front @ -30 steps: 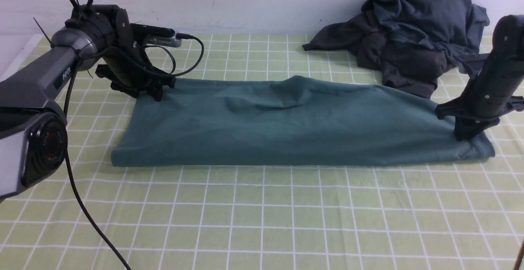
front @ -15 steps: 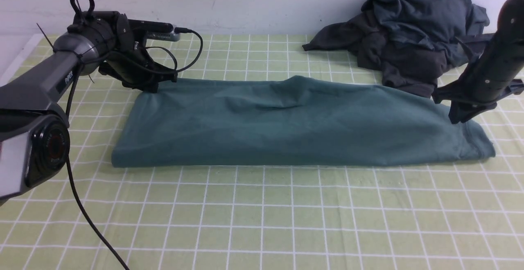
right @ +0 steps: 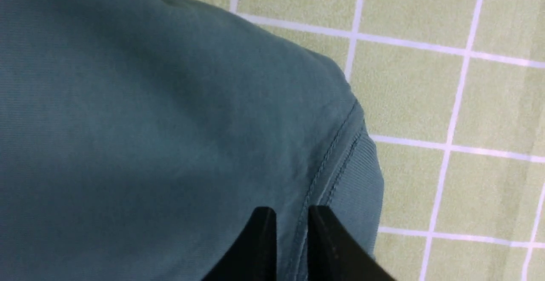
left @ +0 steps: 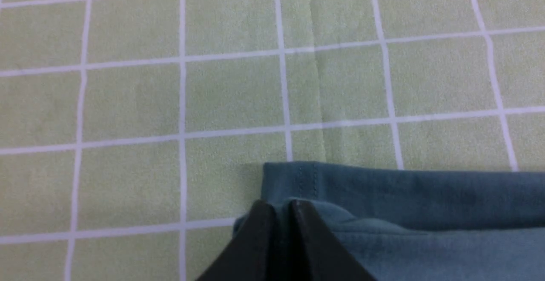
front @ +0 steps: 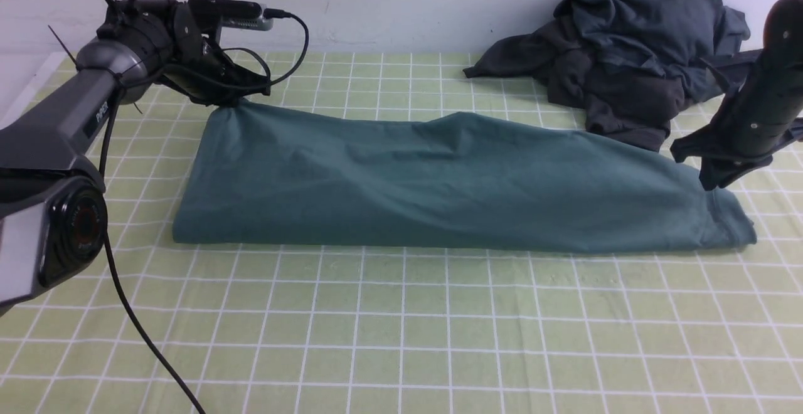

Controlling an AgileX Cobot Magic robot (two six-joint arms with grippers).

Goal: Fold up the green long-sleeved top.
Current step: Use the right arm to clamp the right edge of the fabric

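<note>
Teal-green cotton of the green long-sleeved top (front: 439,188), laid lengthwise on the checked tablecloth (front: 401,326), is pinched at the left far-edge end by the closed left gripper (front: 229,104), with the right gripper (front: 712,184) empty above the cloth, presumably for folding forward.

- Green-checked table (front: 401,339).
- Top (front: 439,188) lying folded long, spanning from jaws of left gripper (front: 229,105) to below right gripper (front: 712,185).
- Dark clothes (front: 627,44) heaped beyond right jaws.
</note>
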